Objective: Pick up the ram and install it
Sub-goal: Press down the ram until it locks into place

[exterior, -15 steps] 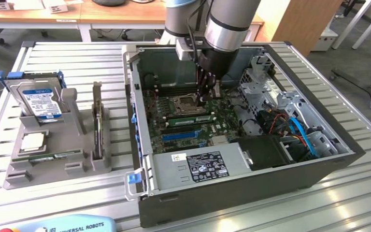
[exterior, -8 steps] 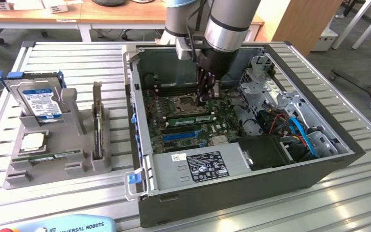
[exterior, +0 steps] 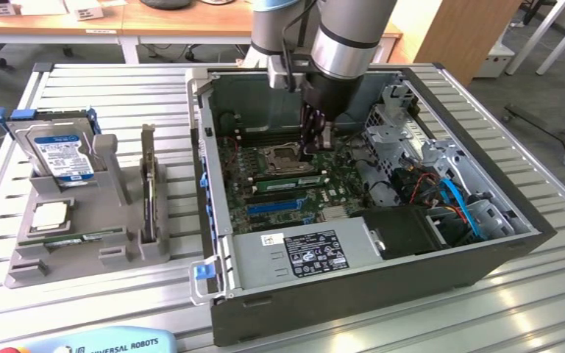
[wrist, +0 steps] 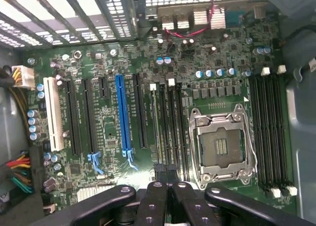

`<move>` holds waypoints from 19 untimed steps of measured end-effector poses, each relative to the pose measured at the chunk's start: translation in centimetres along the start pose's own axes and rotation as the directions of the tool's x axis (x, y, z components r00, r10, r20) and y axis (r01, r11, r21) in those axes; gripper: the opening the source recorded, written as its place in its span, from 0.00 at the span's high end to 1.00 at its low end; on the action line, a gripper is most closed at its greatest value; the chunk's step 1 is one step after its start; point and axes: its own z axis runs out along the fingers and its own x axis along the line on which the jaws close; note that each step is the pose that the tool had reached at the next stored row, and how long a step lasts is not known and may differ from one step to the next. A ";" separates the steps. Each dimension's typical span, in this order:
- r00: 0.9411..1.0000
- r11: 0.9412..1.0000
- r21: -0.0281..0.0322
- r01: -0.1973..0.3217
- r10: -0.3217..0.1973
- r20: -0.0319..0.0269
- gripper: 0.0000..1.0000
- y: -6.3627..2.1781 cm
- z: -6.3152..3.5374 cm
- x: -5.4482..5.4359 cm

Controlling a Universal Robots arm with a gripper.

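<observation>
Green ram [exterior: 285, 173] seated in slot; gripper [wrist: 167, 172] closed above it.

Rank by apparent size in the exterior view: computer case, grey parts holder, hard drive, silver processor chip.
1. computer case
2. grey parts holder
3. hard drive
4. silver processor chip

No close calls; each looks clearly smaller than the one before it.
</observation>
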 end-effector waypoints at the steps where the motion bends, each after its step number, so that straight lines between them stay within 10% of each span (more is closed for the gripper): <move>1: 1.000 1.000 0.000 -0.012 0.012 0.001 0.90 0.01 0.00 0.0; 11: 0.987 0.987 0.003 -0.163 0.163 0.010 0.90 0.03 0.02 0.0; 19: 0.956 0.957 0.004 -0.291 0.291 0.018 0.90 0.03 0.03 0.0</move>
